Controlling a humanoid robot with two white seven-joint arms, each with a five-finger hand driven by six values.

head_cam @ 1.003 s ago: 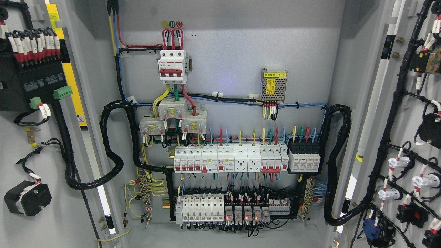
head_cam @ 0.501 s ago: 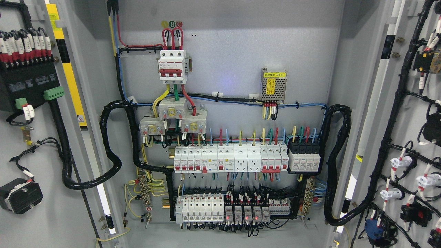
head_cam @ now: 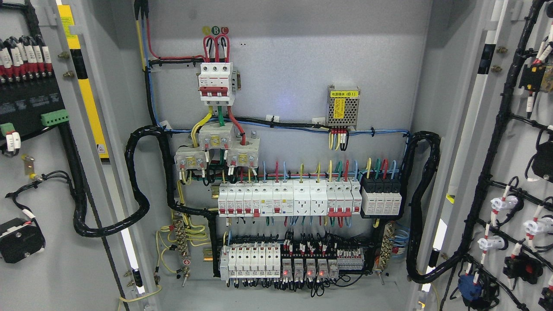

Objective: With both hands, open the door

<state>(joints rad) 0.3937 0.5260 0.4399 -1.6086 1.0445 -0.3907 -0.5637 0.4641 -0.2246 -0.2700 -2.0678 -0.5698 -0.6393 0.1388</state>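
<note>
- While both cabinet doors stand swung wide, neither robot hand nor arm shows anywhere in the head view; whether the fingers are spread, curled or gripping cannot be told
- the left door (head_cam: 39, 276) fills the picture's left side, its inner face toward the camera; it carries a black terminal block (head_cam: 26, 99) with red-and-white wire ends, green connectors (head_cam: 55, 117) and a black round-cornered component (head_cam: 19, 239) low down
- the right door (head_cam: 514, 142) fills the right side, likewise inner face out; black wire looms run down it to white (head_cam: 501, 203), black and blue fittings
- between the doors the grey cabinet interior (head_cam: 293, 56) lies in plain sight; a three-pole breaker (head_cam: 217, 84) with red toggles sits near the top, a meshed power supply (head_cam: 343, 108) with a yellow label to its right
- below these a row of white breakers and sockets (head_cam: 289, 198); beneath that a lower row of terminals and relays (head_cam: 293, 259), several showing small red lights
- thick black cable bundles (head_cam: 138, 181) loop from the cabinet to each door at the hinge sides; a yellow-and-black strip (head_cam: 82, 82) runs along the left frame
</note>
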